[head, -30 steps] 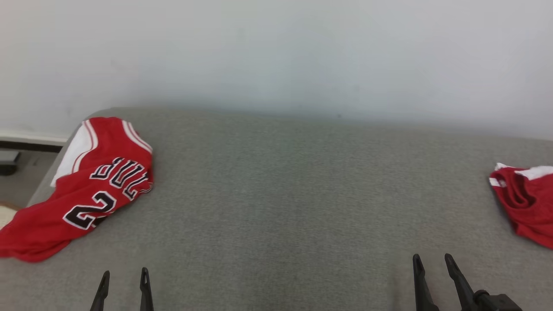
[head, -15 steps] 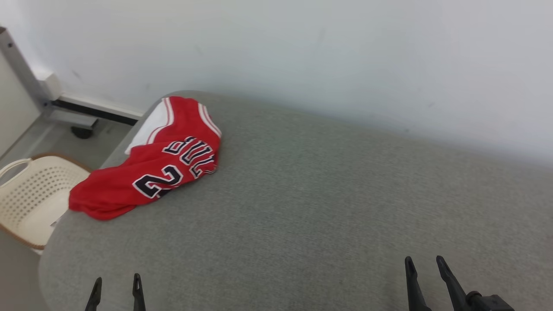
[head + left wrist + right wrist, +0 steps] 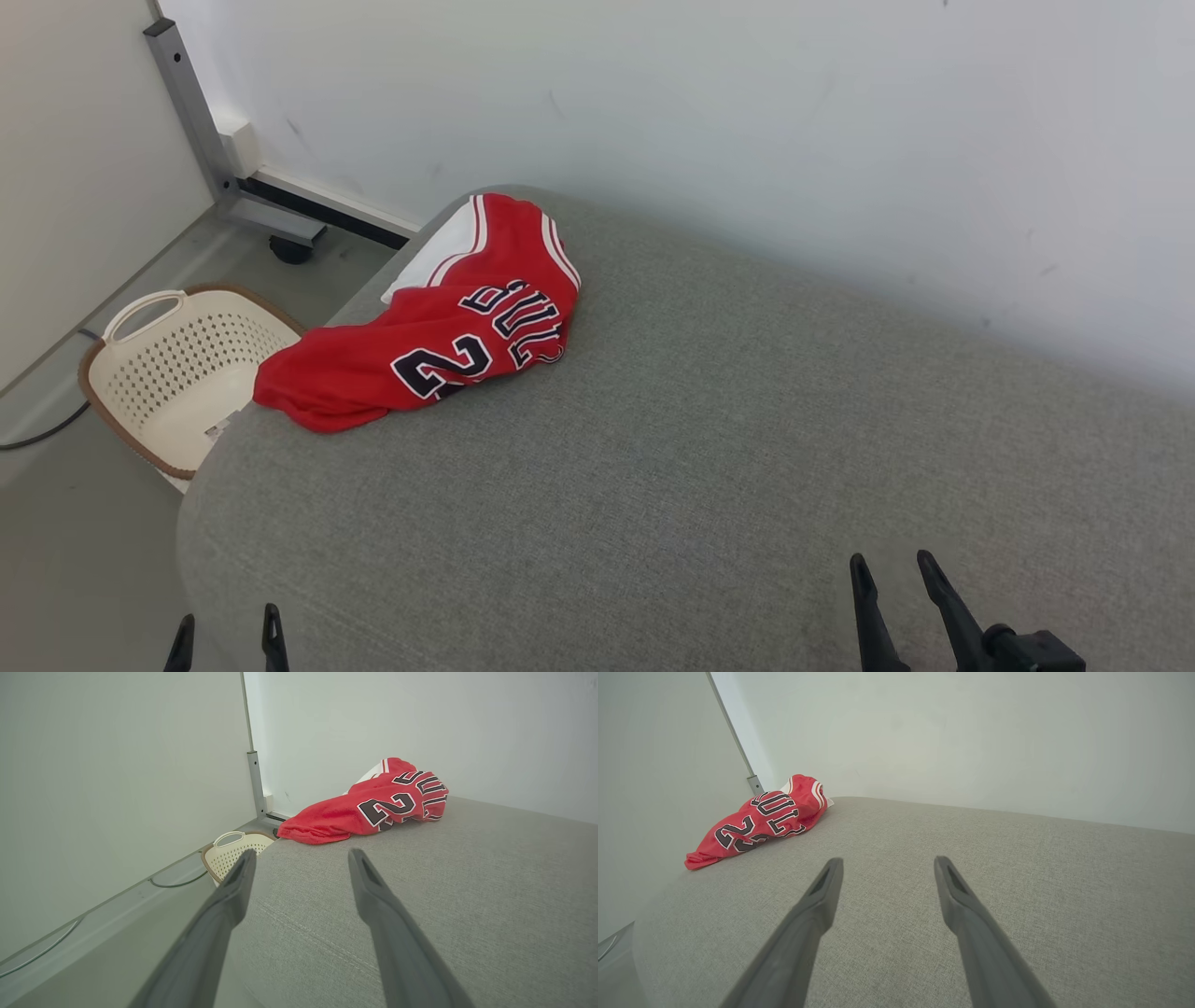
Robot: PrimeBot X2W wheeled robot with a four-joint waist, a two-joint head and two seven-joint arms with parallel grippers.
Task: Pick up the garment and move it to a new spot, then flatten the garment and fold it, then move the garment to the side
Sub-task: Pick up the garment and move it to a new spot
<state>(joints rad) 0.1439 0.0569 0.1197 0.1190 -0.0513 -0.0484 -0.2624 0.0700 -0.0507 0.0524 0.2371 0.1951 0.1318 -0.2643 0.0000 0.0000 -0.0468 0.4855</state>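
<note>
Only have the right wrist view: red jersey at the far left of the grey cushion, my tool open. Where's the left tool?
Observer: The left tool shows at the head view's lower left, at the near left corner of the cushion. It is open and holds nothing.
Operator: Anything on the floor past that end?
Observer: A cream perforated basket stands on the floor against the cushion's left end, right beside the hem of the jersey.
Operator: Snag hazards down there?
Observer: A dark cable lies on the floor along the partition, left of the basket.
</note>
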